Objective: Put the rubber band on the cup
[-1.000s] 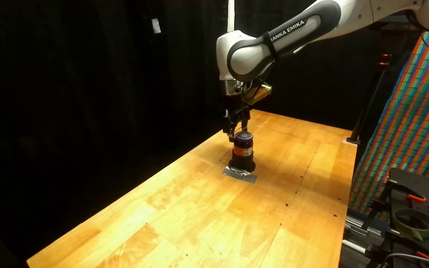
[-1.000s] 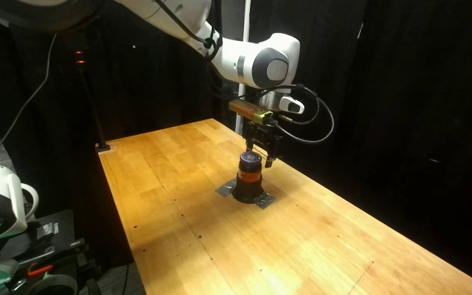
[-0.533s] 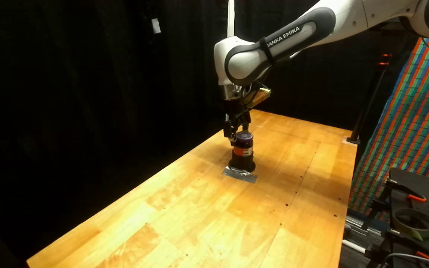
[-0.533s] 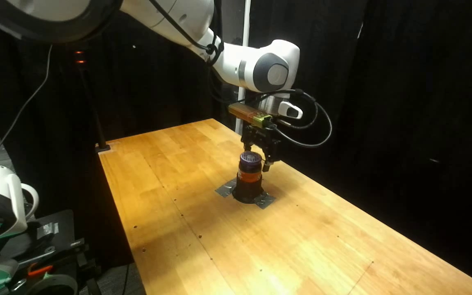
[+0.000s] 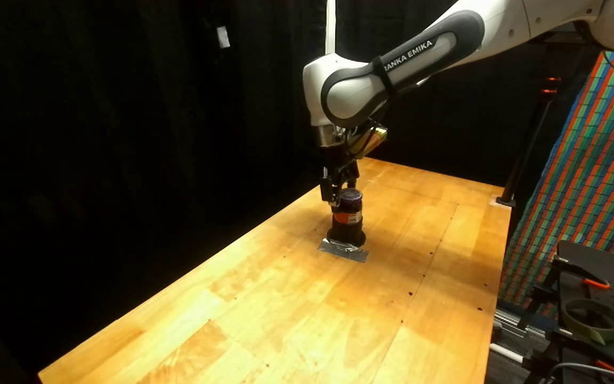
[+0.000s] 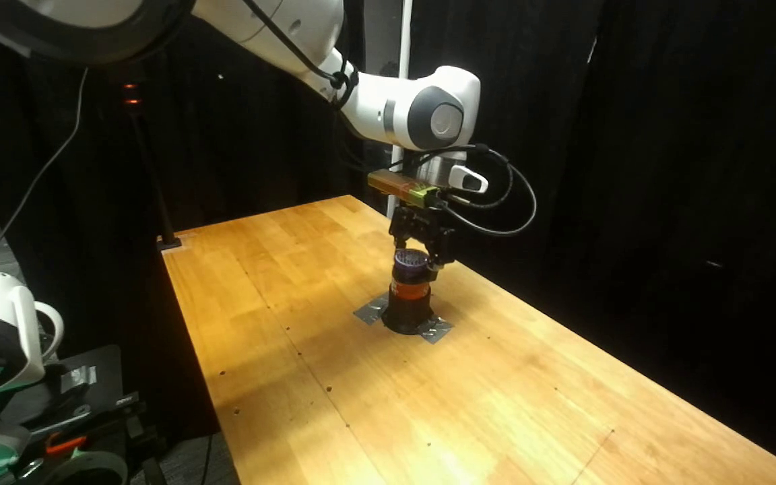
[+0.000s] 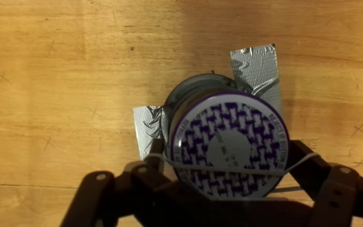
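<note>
The cup is a small dark cylinder with an orange-red band (image 5: 348, 217), upright in both exterior views (image 6: 410, 291). In the wrist view its round purple-and-white patterned top (image 7: 228, 145) faces me. My gripper (image 7: 227, 143) is open, with one finger on each side of the cup's top; it also shows in both exterior views (image 5: 343, 195) (image 6: 416, 260). The pale rubber band (image 7: 230, 169) is stretched between the two fingers. It runs across the cup's top, bending at both edges of the top. The band's other strand is hidden.
The cup stands in a black round base (image 6: 407, 315), fixed with grey tape (image 7: 257, 71) to the wooden table (image 5: 285, 298). A black post (image 5: 525, 154) stands at the table's far corner. A cart with a tape roll (image 5: 592, 320) is beside the table. A cable (image 6: 535, 205) loops from the wrist.
My gripper has come down and shifted slightly towards the cup, so its fingers now reach lower, beside the cup's top. The cup has not moved.
</note>
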Robot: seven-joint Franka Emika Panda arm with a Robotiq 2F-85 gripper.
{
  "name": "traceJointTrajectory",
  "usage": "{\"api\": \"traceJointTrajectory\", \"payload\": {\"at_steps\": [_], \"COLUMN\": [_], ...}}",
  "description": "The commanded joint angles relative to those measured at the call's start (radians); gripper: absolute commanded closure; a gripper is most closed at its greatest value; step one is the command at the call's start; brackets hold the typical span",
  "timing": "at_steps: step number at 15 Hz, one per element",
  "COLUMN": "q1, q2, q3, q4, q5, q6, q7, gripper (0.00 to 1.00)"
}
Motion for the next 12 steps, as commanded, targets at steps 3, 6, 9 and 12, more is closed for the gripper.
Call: {"api": "traceJointTrajectory", "payload": {"at_steps": [3, 6, 9, 12], "q1": [0.018, 0.014, 0.012, 0.01], "q2": [-0.117, -0.168, -0.209, -0.249], "q3": [-0.015, -0.016, -0.015, -0.013], "q4": [-0.172, -0.257, -0.334, -0.41], "q5": [-0.024, -0.023, -0.023, -0.02], "q6": [0.098, 0.139, 0.172, 0.218], "q7": [0.042, 0.054, 0.057, 0.063], "gripper": [0.0, 0.0, 0.0, 0.0]}}
